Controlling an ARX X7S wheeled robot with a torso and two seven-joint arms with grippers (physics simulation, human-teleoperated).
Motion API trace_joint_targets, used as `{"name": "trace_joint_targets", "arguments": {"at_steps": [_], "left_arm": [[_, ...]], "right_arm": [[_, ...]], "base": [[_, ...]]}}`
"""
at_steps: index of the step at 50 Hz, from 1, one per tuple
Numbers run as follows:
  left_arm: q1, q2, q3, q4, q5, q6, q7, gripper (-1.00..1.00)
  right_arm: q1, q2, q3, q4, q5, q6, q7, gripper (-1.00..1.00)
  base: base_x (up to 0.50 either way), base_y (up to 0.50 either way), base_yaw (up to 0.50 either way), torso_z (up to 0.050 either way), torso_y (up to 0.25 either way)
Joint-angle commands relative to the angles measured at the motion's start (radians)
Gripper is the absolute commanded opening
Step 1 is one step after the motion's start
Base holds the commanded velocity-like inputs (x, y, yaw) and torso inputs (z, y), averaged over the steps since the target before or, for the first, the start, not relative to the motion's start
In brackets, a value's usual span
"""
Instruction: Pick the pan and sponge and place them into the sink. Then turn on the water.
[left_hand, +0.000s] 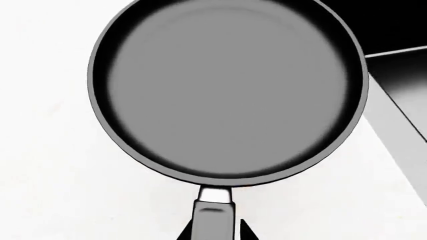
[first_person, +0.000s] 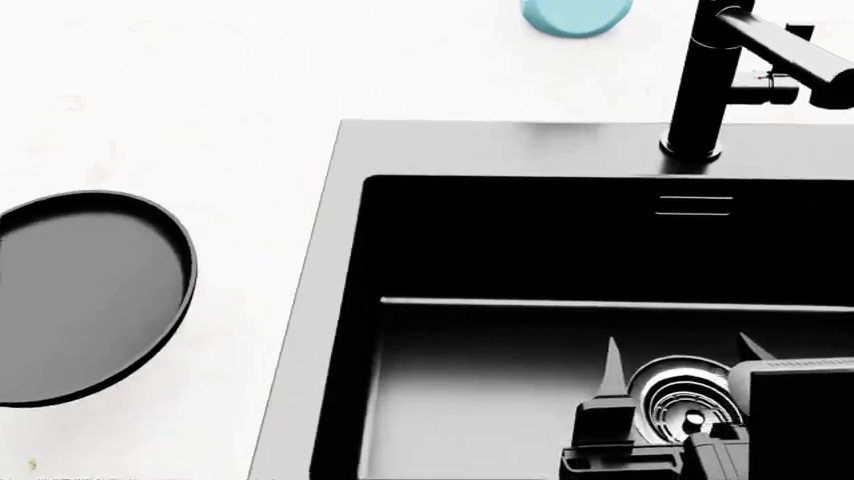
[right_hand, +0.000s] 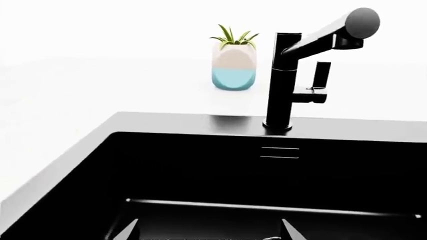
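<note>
Pan is seen against the white counter, just off the left edge of the sink, still outside the basin. Handle is framed by left gripper tips, narrowly set; whether it's actually clamped can't be told. Judged best: handle gripped firmly, pan kept level, lifted over the rim w/o clipping. Right gripper hangs inside the basin above the drain, jaws spread, nothing held. Sponge isn't visible anywhere; pan handle is cut off.
</note>
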Motion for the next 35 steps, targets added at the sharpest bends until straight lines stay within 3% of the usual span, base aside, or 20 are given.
{"name": "trace_joint_targets", "arguments": {"at_steps": [1,35], "left_arm": [[-0.053,0.008,0.019,0.016,-0.021,0.007,-0.013,-1.0],[-0.023,-0.012,0.03,0.019,0.051,0.025,0.086,-1.0]], "right_arm": [[0.01,0.009,-0.006,0.002,-0.008,0.004,-0.002,1.0],[-0.008,0.017,0.011,-0.016,-0.004,-0.005,0.018,1.0]], "base": [[0.0,-0.5,0.0,0.0,0.0],[0.04,-0.44,0.0,0.0,0.002]]}}
